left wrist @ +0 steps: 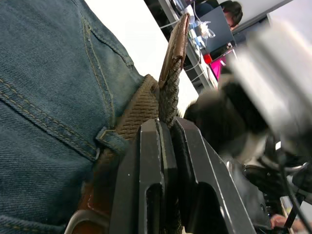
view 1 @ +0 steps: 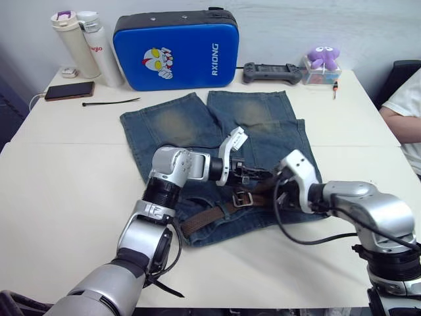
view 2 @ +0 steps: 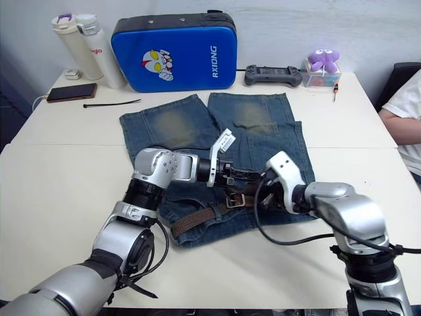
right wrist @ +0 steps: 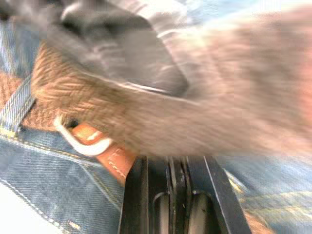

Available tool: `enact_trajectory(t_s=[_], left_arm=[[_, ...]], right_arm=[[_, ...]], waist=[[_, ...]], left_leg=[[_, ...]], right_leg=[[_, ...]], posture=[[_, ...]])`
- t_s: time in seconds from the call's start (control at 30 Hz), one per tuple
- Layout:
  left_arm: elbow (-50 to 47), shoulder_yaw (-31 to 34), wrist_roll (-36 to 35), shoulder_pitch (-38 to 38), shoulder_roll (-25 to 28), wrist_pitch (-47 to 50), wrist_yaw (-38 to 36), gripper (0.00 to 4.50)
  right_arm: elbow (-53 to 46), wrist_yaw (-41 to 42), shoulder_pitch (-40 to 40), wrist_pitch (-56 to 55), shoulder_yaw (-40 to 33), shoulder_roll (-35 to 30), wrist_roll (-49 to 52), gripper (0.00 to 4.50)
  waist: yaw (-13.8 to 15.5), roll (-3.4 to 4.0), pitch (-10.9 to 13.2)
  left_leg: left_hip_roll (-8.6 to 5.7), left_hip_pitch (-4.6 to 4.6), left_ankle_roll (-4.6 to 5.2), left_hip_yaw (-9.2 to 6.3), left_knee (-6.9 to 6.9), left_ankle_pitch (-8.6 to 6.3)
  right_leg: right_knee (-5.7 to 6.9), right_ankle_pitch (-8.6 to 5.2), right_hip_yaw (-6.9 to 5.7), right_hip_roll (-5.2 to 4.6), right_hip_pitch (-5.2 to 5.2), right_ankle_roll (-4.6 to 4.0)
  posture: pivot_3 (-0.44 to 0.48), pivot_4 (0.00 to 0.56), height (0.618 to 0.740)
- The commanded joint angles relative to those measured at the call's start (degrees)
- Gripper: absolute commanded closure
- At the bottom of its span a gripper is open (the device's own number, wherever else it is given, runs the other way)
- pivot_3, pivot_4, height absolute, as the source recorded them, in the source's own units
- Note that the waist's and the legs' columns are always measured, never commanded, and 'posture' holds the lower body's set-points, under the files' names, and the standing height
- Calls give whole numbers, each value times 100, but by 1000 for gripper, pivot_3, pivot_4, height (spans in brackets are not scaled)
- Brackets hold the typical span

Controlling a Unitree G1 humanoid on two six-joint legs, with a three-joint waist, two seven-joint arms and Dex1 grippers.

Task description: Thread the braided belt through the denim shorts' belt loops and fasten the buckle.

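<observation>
Two tools at the shorts [view 1: 217, 138]: left tool [left wrist: 168, 127] clenched on belt [view 1: 204, 219] tip, right tool [view 1: 279, 186] state unclear. Risk of tip slipping near buckle [view 1: 243, 197] if pulled crooked.

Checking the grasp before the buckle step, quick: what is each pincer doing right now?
Left pincer: shut on the braided belt, gripping its free end.
Right pincer: fingers close together against the belt; an actual grip cannot be told.

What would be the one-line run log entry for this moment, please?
left gripper: shut on brown braided belt tip | right gripper: beside silver metal buckle | belt across waistband of faded blue denim shorts | buckle unfastened
</observation>
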Motion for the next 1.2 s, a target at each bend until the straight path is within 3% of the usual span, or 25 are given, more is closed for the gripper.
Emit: enact_trajectory(t_s=[0.03, 0.17, 0.27, 0.4, 0.6, 0.87, 1.2], left_arm=[[-126, 45, -115, -37, -22, -45, -23, 4500], [-238, 20, -134, 43, -66, -25, 10, 4500], [-551, -409, 33, 222, -69, -266, -44, 4500], [-929, -1247, 696, 313, 290, -1286, -172, 4500], [-1498, -1938, 1512, 206, 1071, -2797, -610, 4500], [-1744, -2251, 2204, 118, 1591, -3925, -895, 4500], [-1904, -2872, 3169, 272, 2254, -5391, -1707, 4500]], right_arm=[[-378, -81, 274, 318, -539, -8, 414, 4465], [-544, -24, 755, 359, -802, -536, 544, 4465], [-535, -10, 1093, 83, -946, -1034, 482, 4465], [-386, 60, 1265, -683, -949, -1637, 283, 4465], [-324, 191, 1083, -1432, -942, -1929, 320, 4465], [-823, 860, 1000, -2076, -405, -2355, 519, 4465], [-1119, 702, 923, -2310, -111, -2306, 530, 4465]], waist=[[-3, 1, 1], [9, 10, 6], [11, 10, 6], [8, 10, 6], [-50, 11, 7], [16, 11, 7], [19, 11, 7]], left_leg=[[0, 0, -2, 1, -5, 1], [1, -9, -2, 3, -4, 1], [0, -17, 0, 5, 1, 1], [0, -22, 0, 8, 3, 2], [4, -18, -4, 21, 0, 5], [4, -49, 9, 20, 15, 4], [4, -83, 21, 21, 39, 3]], right_leg=[[1, 0, 0, 1, -2, 0], [2, 0, 2, 2, -12, 0], [2, 0, 3, 1, -18, 0], [2, 0, 3, 3, -21, 0], [13, 0, 13, 10, -29, 0], [14, 0, 12, 7, -50, 0], [33, 0, 13, 6, -80, 0]], posture=[[0, 150, 739], [0, 150, 739], [0, 150, 739], [0, 150, 739], [0, 150, 739], [0, 150, 739], [0, 150, 739]])
